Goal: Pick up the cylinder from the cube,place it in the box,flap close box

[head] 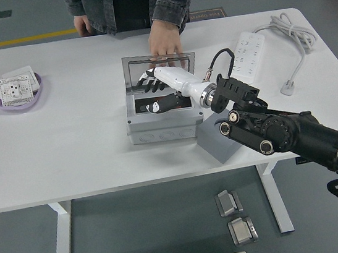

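Apparently the orange cylinder (181,103) already lies inside the open grey plastic box (164,127), just under the right hand (163,90), whose black fingers (150,76) are spread, holding nothing. Left: folding down the upright lid (159,62) beyond them, steadied by a person's hand (163,40).

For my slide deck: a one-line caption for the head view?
Right hand open over the grey box while a person's hand steadies its raised lid.

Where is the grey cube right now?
In the head view, the grey cube sits right of centre near the table's front edge, beside the box's right corner and under the right arm.
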Available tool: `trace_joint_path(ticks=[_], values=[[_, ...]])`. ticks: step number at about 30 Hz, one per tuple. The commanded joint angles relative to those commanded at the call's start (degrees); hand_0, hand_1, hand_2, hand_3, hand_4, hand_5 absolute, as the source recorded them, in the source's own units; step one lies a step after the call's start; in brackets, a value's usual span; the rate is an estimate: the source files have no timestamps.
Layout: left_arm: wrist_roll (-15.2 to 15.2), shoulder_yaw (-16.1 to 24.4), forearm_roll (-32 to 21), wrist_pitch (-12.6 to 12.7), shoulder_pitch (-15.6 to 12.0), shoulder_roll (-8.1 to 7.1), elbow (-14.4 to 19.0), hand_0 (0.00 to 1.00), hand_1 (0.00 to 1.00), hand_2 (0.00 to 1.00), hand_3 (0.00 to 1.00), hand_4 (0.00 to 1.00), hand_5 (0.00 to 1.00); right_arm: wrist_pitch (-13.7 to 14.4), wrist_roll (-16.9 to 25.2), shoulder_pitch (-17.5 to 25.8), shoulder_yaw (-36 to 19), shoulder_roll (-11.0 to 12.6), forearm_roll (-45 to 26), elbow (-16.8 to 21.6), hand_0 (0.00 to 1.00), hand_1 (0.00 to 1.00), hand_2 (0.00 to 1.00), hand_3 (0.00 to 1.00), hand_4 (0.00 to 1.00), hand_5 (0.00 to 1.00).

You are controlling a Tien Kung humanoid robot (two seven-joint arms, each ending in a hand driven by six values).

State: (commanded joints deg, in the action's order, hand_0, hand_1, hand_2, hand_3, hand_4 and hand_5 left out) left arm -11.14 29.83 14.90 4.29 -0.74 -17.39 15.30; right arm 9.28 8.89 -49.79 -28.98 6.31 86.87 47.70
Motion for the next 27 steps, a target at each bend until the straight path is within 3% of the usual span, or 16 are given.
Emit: trace_joint_path(ticks=[4, 8, 16, 20, 27], values=[[0.0, -0.6, -0.6, 0.0, -0.1, 0.02, -0.1, 0.686, 0.706, 0.653, 0.795, 0.713, 0.246, -0.7, -0.7, 0.2, -4.3, 1.2, 0.5, 4.3, 0.561, 0.581, 0.606, 0.729, 0.872, 0.357], [0.1, -1.2, -1.3, 0.0, -0.2, -0.14, -0.3, 0.686, 0.707, 0.653, 0.794, 0.711, 0.245, -0.8, -0.8, -2.9, -4.8, 1.6, -0.3, 4.7, 0.569, 0.582, 0.605, 0.729, 0.872, 0.358], [0.1, -2.9, -3.0, 0.1, -0.3, -0.49, -0.6, 0.685, 0.707, 0.649, 0.793, 0.71, 0.244, -0.4, 0.0, -11.0, -0.2, 0.4, -3.8, -3.4, 0.578, 0.587, 0.608, 0.73, 0.87, 0.36], [0.1, -1.9, -2.1, 0.1, -0.3, -0.59, -0.5, 0.685, 0.706, 0.647, 0.792, 0.709, 0.243, -0.6, 0.1, -14.4, 3.8, -0.1, -6.0, -8.1, 0.598, 0.592, 0.613, 0.731, 0.869, 0.366], [0.1, -1.4, -1.4, 0.1, -0.2, -0.78, -0.4, 0.685, 0.706, 0.646, 0.791, 0.709, 0.243, -0.8, 0.6, -18.0, 11.8, -2.0, -13.4, -16.4, 0.601, 0.597, 0.616, 0.73, 0.867, 0.37]])
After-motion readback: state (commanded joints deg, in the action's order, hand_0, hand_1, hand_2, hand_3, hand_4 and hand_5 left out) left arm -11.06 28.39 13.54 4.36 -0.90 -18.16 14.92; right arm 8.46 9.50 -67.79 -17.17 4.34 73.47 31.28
